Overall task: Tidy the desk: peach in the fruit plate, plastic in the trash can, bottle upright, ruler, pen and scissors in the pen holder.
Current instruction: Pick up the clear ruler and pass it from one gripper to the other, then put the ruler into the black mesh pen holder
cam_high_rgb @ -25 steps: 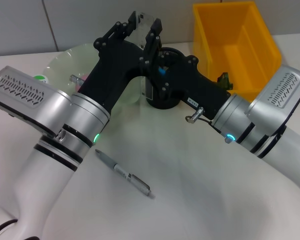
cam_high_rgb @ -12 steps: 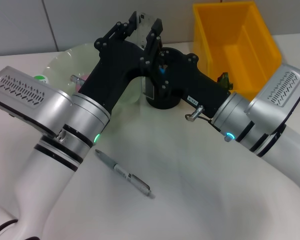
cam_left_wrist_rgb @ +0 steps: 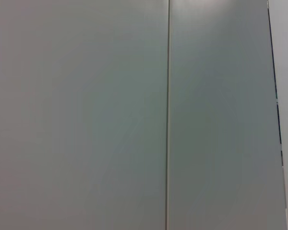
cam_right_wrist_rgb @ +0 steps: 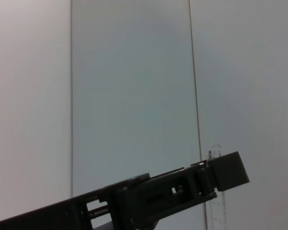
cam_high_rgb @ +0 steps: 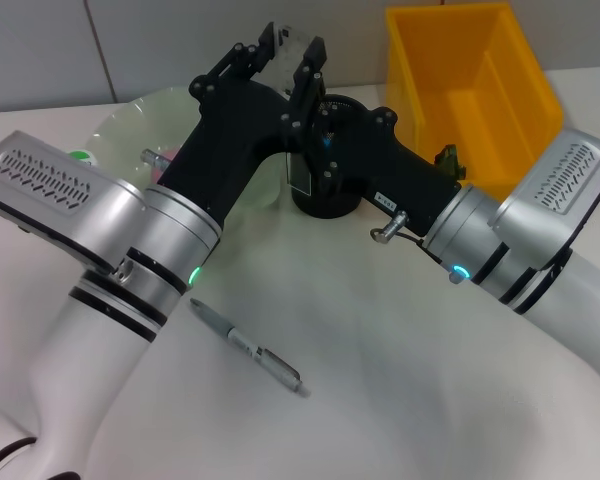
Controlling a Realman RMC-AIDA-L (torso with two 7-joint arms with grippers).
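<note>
A clear ruler (cam_high_rgb: 299, 175) hangs upright over the black pen holder (cam_high_rgb: 330, 203) at the back of the desk, its lower end in front of the holder's rim. My left gripper (cam_high_rgb: 265, 42) is shut on the ruler's upper end. The right wrist view shows one left fingertip (cam_right_wrist_rgb: 228, 170) against the ruler (cam_right_wrist_rgb: 217, 206). My right gripper (cam_high_rgb: 308, 62) is shut on the ruler lower down, above the holder. A silver pen (cam_high_rgb: 248, 345) lies on the desk in front. The pale green fruit plate (cam_high_rgb: 120, 125) sits back left, the yellow trash can (cam_high_rgb: 480, 90) back right. Peach, plastic, bottle and scissors are hidden.
Both forearms cross over the back middle of the desk and cover much of it. A small pinkish thing (cam_high_rgb: 165, 158) and a green-and-white thing (cam_high_rgb: 78, 157) show on the plate beside my left arm. A grey wall fills both wrist views.
The ruler's lower end has drifted slightly to the right over the holder. Both arms have barely moved.
</note>
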